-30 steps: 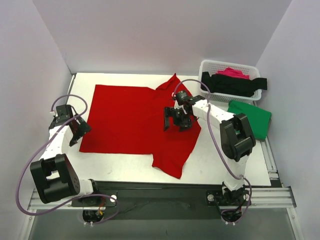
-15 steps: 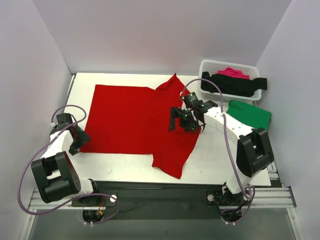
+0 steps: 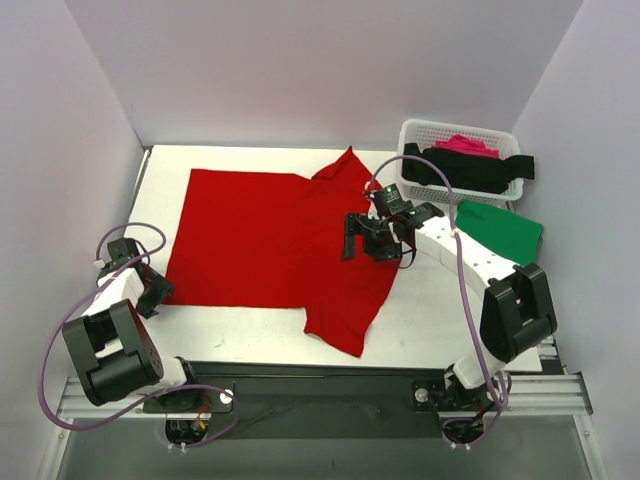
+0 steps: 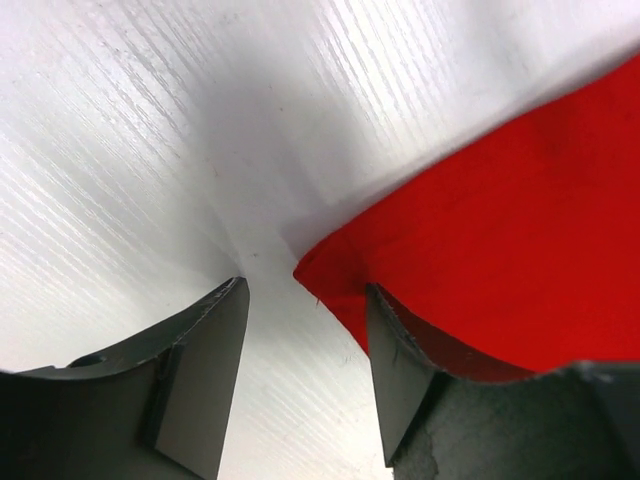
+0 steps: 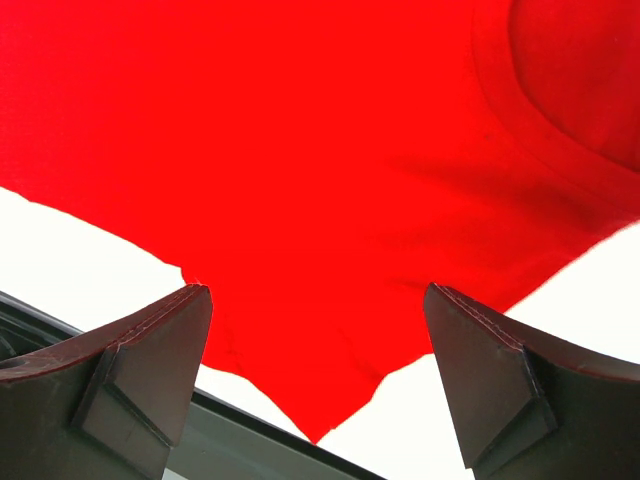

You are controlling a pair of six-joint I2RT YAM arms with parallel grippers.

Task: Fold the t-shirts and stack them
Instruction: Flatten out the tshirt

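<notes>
Top view, red t-shirt (image 3: 260, 235): spread flat on the table (image 3: 430, 310), one sleeve pointing at the near edge, the other at the basket (image 3: 415, 135).
Top view, other shirts: green (image 3: 500, 230) folded beside the basket; black (image 3: 470, 172) and pink (image 3: 465, 145) in it.
Top view, risk: uneven lift. The left gripper (image 3: 155, 290) is at the near-left hem corner while the right gripper (image 3: 368, 240) is over mid-cloth, so the fold may skew or bunch.
Top view, fingers: both pairs apart, nothing lifted.
Left wrist, risk: the cloth corner (image 4: 480, 240) lies only just inside the gap. The jaws may pinch bare table (image 4: 150, 150), or catch so little hem that it slips out.
Left wrist, fingers (image 4: 200, 370): partly apart and low to the table. One is on the bare surface and the other at or over the red edge, with nothing clamped.
Right wrist, risk: smooth flat cloth (image 5: 300, 150) offers no raised fold, so a descent here may push a wrinkle or grab both layers.
Right wrist, fingers (image 5: 150, 350): wide apart above the shirt near the collar (image 5: 560, 130), empty, with contact not evident.
</notes>
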